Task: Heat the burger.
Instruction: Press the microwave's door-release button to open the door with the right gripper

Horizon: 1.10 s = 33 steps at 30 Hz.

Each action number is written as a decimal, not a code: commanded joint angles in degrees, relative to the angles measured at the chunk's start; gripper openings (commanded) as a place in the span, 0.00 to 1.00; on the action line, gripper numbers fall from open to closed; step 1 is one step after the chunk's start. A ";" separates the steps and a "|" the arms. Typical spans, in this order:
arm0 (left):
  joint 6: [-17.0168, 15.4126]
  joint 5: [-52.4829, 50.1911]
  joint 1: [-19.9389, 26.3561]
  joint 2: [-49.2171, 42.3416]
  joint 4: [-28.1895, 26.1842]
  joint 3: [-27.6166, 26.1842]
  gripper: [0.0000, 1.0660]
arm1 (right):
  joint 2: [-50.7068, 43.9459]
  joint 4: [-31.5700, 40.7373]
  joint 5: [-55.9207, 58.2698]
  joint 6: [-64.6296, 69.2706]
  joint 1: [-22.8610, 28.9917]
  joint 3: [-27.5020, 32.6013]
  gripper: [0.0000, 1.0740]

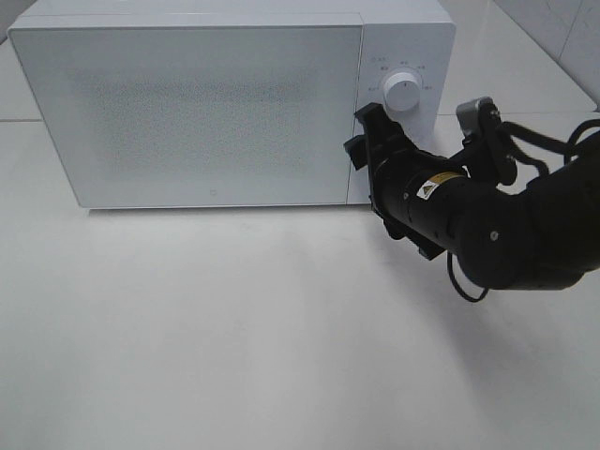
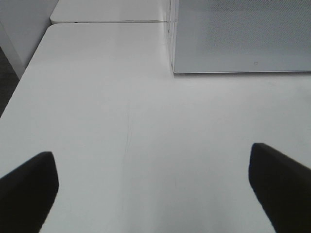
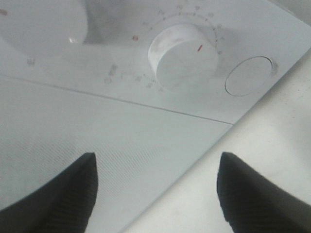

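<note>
The burger is out of view; no frame shows it. The white microwave [image 1: 206,103] stands at the back of the table with its door shut. It also shows in the left wrist view [image 2: 243,34]. My right gripper [image 1: 364,131] is open and empty, close in front of the door's right edge, just below and left of the lower dial [image 1: 404,94]. The right wrist view shows the same gripper [image 3: 155,165], the dial [image 3: 182,58], a round button [image 3: 249,75] and the door [image 3: 73,136]. My left gripper [image 2: 151,155] is open and empty above the bare table.
The white table [image 1: 234,328] stretches in front of the microwave. Its left edge [image 2: 29,73] shows in the left wrist view, with a second table top behind. The right arm [image 1: 506,225] and its cables lie at the right of the table.
</note>
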 commanded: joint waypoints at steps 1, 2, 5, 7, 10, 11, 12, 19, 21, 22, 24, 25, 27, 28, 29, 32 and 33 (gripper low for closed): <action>-0.34 -0.46 0.11 -1.38 0.06 0.17 0.94 | -4.93 -5.73 12.43 -12.32 -3.38 0.06 0.64; -0.34 -0.46 0.11 -1.38 0.06 0.17 0.94 | -4.93 -5.73 12.43 -12.32 -3.38 0.06 0.64; -0.34 -0.46 0.11 -1.38 0.06 0.17 0.94 | -7.45 -9.85 20.45 -18.51 -5.67 0.06 0.64; -0.34 -0.46 0.11 -1.38 0.06 0.17 0.94 | -8.19 -11.34 23.26 -20.45 -6.36 0.06 0.64; -0.34 -0.46 0.11 -1.38 0.06 0.17 0.94 | -11.23 -17.07 33.52 -26.76 -8.08 0.06 0.64; -0.34 -0.46 0.11 -1.38 0.06 0.17 0.94 | -11.86 -18.56 35.47 -27.79 -8.37 0.06 0.64; -0.34 -0.46 0.11 -1.38 0.06 0.17 0.94 | -11.86 -18.56 35.47 -27.79 -8.37 0.06 0.64; -0.34 -0.46 0.11 -1.38 0.06 0.17 0.94 | -19.48 -27.73 50.82 -34.26 -8.37 0.06 0.74; -0.34 -0.46 0.11 -1.38 0.06 0.17 0.94 | -21.89 -29.45 54.77 -35.01 -8.25 0.06 0.74; -0.34 -0.46 0.11 -1.38 0.06 0.17 0.94 | -24.29 -30.83 58.16 -35.87 -8.19 0.06 0.74; -0.34 -0.46 0.11 -1.38 0.06 0.17 0.94 | -25.78 -31.00 59.93 -36.55 -8.19 0.06 0.74; -0.34 -0.46 0.11 -1.38 0.06 0.17 0.94 | -28.76 -31.23 63.20 -38.10 -8.19 0.06 0.74; -0.34 -0.46 0.11 -1.38 0.06 0.17 0.94 | -30.42 -31.23 64.92 -39.02 -8.19 0.06 0.74; -0.34 -0.46 0.11 -1.38 0.06 0.17 0.94 | -33.40 -31.17 68.70 -40.39 -8.19 0.06 0.73; -0.34 -0.46 0.11 -1.38 0.06 0.17 0.94 | -33.40 -31.17 68.70 -40.39 -8.19 0.06 0.73; -0.34 -0.46 0.11 -1.38 0.06 0.17 0.94 | -38.22 -31.17 73.68 -41.60 -8.19 0.06 0.73; -0.34 -0.46 0.11 -1.38 0.06 0.17 0.94 | -41.71 -31.17 76.66 -42.23 -8.19 0.06 0.72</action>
